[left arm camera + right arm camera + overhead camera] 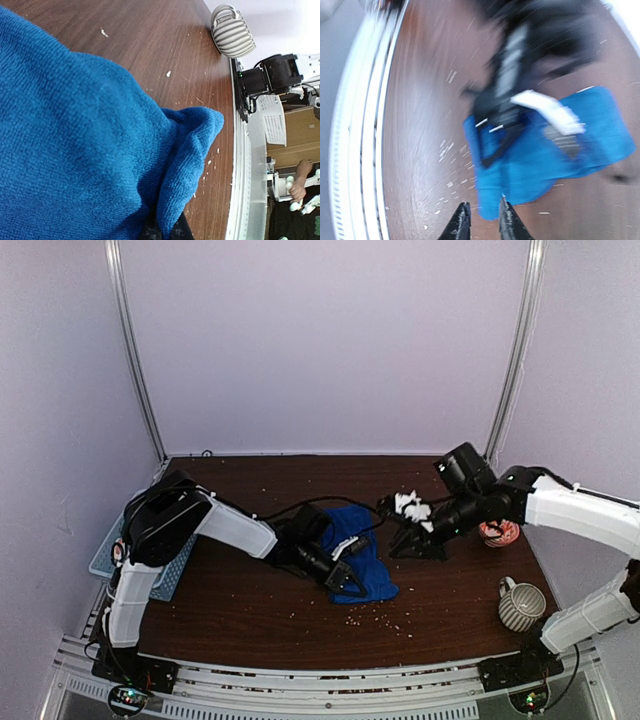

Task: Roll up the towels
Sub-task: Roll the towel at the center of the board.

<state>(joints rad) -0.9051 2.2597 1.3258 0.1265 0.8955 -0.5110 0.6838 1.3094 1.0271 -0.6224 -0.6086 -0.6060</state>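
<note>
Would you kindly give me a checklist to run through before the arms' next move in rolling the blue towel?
1. Left gripper shut on the royal blue soft towel: ok.
2. Towel flat for rolling: not ok, it is rumpled with a raised fold.
3. Right gripper gripping the towel: not ok; its jaws stand apart, clear of the towel, and the view is blurred.
4. Grey striped ceramic mug apart from the towel: ok.
5. Orange-and-white patterned bowl untouched by the right arm: cannot tell.
</note>
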